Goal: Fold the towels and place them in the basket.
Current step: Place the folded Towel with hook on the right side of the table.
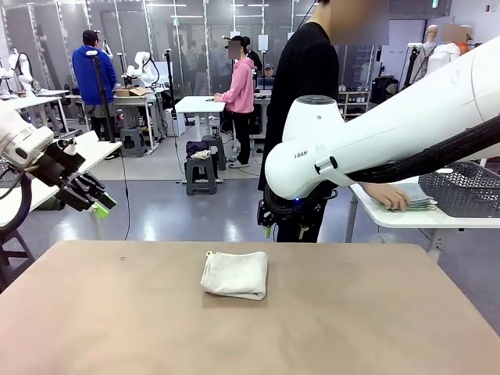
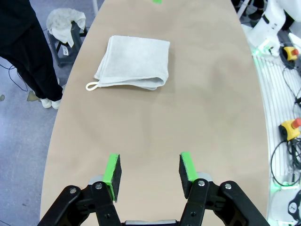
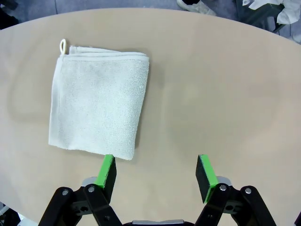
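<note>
Lying folded at the centre of the front view, the off-white towel (image 1: 234, 274) runs left-right, its loop at the upper left corner. Bare table (image 1: 351, 312) surrounds it. The basket (image 1: 469, 187) sits at the right edge. Both the left gripper (image 2: 149, 162) and right gripper (image 3: 155, 165) gape wide, empty.

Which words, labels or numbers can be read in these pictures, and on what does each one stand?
"RAN": small dark letters on the white right arm, near its round joint; any letters before them are too small to tell.
No print shows on the towel or the table.
</note>
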You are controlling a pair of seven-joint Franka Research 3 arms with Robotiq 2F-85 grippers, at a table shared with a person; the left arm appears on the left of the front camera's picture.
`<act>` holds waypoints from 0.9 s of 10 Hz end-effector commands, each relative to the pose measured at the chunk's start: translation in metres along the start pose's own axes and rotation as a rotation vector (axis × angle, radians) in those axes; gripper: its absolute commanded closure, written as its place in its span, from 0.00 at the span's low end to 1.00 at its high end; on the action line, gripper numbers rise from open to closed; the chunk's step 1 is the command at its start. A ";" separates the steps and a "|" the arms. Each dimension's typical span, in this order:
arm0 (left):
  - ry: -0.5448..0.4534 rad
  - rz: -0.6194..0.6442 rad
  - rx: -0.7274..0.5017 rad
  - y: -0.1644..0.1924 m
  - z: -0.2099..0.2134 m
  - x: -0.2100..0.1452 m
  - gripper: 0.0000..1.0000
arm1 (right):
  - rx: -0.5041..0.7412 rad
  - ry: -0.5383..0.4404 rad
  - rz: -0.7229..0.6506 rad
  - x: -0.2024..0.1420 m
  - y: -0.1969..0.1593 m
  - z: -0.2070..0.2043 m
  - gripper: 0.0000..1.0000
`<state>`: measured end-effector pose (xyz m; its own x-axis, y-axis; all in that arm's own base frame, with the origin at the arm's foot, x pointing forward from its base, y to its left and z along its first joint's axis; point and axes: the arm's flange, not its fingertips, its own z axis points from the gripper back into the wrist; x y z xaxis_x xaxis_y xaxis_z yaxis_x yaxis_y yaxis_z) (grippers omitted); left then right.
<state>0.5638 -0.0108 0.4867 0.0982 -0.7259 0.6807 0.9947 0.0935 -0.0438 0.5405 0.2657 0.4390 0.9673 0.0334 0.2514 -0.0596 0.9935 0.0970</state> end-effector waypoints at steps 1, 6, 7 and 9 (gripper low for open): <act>0.004 -0.002 0.005 -0.001 0.001 0.001 0.36 | 0.018 -0.004 -0.013 0.001 0.000 -0.002 0.15; 0.004 -0.002 0.005 -0.001 0.001 0.001 0.36 | 0.021 0.017 -0.039 0.000 0.007 -0.008 0.15; 0.004 -0.002 0.005 -0.001 0.001 0.001 0.36 | 0.025 0.010 -0.084 -0.002 0.012 -0.020 0.15; 0.004 -0.002 0.005 -0.001 0.001 0.001 0.36 | 0.037 0.004 -0.149 -0.008 0.021 -0.048 0.15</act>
<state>0.5638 -0.0109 0.4867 0.0981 -0.7260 0.6807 0.9947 0.0934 -0.0437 0.5434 0.2815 0.4059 0.9743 -0.0508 0.2195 0.0207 0.9903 0.1374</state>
